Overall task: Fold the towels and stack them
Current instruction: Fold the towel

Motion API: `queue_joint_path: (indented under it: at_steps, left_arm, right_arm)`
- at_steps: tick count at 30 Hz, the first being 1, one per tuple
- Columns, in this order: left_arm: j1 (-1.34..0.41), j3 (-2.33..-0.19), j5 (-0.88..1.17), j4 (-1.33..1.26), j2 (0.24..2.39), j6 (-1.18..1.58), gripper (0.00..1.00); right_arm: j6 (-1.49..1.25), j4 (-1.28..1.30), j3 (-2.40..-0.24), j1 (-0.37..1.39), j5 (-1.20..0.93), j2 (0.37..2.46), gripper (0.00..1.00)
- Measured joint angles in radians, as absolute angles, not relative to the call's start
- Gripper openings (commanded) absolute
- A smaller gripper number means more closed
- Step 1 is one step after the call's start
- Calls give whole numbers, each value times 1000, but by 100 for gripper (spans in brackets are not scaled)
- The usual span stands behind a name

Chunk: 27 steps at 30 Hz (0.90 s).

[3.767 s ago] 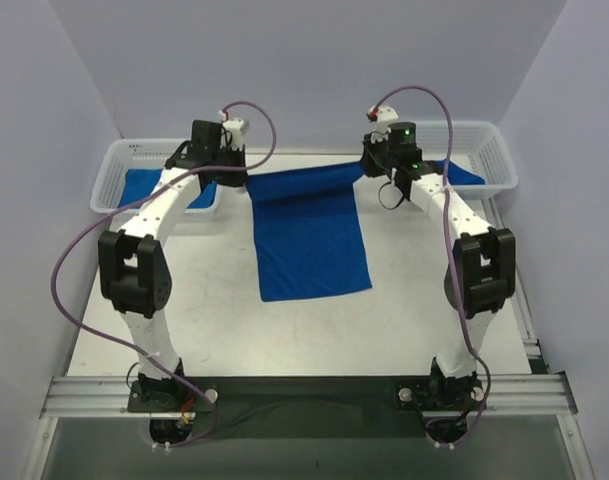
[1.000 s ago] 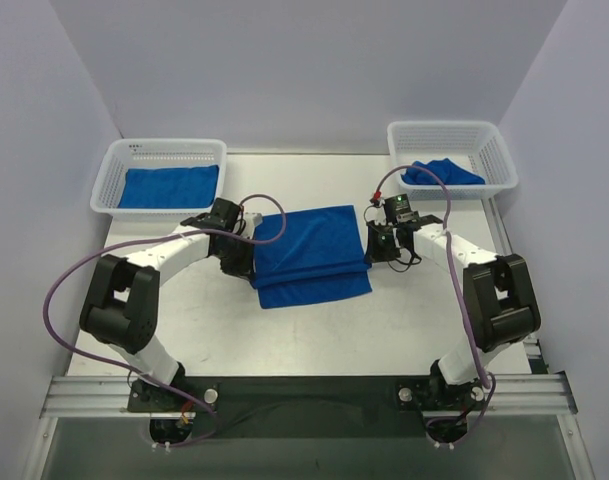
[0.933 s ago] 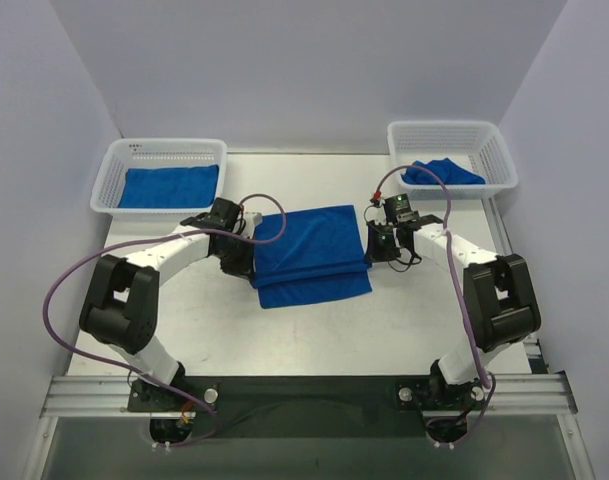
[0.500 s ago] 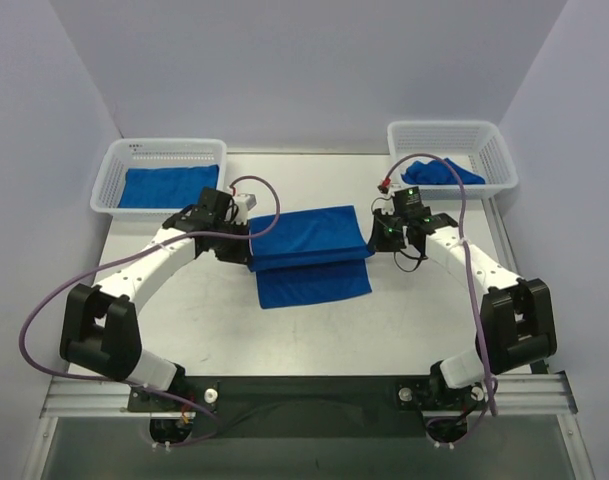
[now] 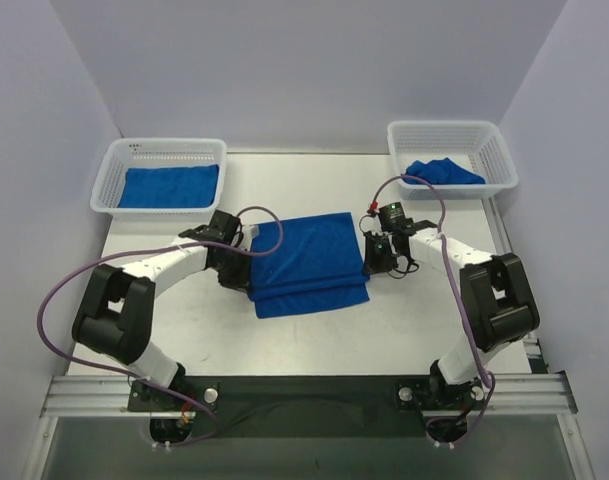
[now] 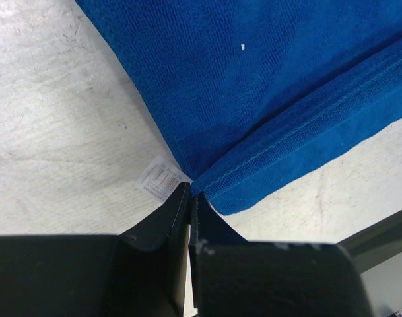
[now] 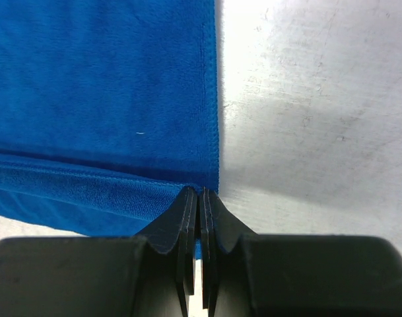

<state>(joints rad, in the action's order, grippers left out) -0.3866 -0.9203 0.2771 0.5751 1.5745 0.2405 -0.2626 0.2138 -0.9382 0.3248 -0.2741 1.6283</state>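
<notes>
Three towels [image 5: 169,187] [image 5: 442,171], two baskets [image 5: 164,146] [image 5: 449,127]; left pincer [image 6: 189,195] and right pincer [image 7: 199,191] clamped on middle towel [image 5: 309,260].

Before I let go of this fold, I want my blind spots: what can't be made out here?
Wrist views: left hand and right hand are shut on the folded royal-blue terry towel; each hand covers how many layers it pinches.
Top view: wrists hide both grips.
Left white plastic mesh basket: blue cloth count, seen only from above.
White label, left wrist view: print too small.
</notes>
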Motion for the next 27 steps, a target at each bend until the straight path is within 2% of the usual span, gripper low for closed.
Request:
queue_joint_path:
  at_steps: [10, 21, 27]
  left_arm:
    - [-387, -921, 268, 565, 1570, 250, 0]
    - [-387, -975, 250, 634, 1405, 252, 0]
    - [-387, -961, 255, 646, 1371, 260, 1]
  right_arm:
    - [-273, 211, -938, 328, -269, 1650, 0]
    - [-291, 252, -936, 334, -247, 1452, 0]
    - [-304, 263, -912, 346, -244, 1421, 0]
